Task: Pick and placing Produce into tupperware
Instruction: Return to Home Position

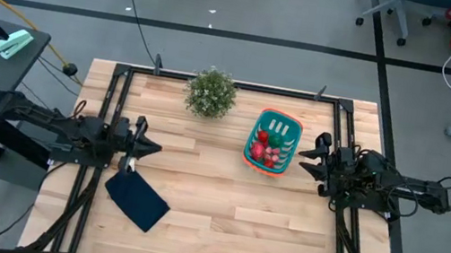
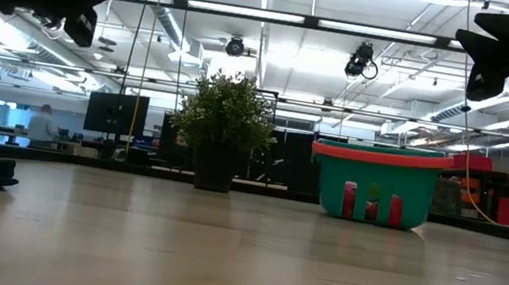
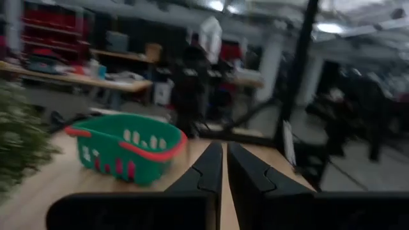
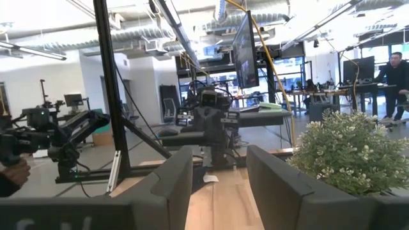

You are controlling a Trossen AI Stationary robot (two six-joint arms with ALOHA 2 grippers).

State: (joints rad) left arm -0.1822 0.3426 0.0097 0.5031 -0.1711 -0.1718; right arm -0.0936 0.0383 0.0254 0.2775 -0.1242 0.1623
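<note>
The teal basket (image 1: pixel 252 144) with an orange-red rim stands on the table's right half, and it also shows in the low view (image 2: pixel 376 186) and the left wrist view (image 3: pixel 121 150). Red and pink produce with one green piece (image 1: pixel 271 144) lies inside it. My right gripper (image 1: pixel 300 161) (image 4: pixel 219 185) hovers open just right of the basket and above the table. My left gripper (image 1: pixel 156 146) (image 3: pixel 225 167) is shut on nothing, raised over the table's left half and pointing toward the basket.
A bushy potted plant (image 1: pixel 211 93) stands near the far edge, left of the basket. A flat dark navy cloth (image 1: pixel 136 201) lies near the left arm, toward the near edge. Bare wood stretches across the middle and near side. People show in the room beyond.
</note>
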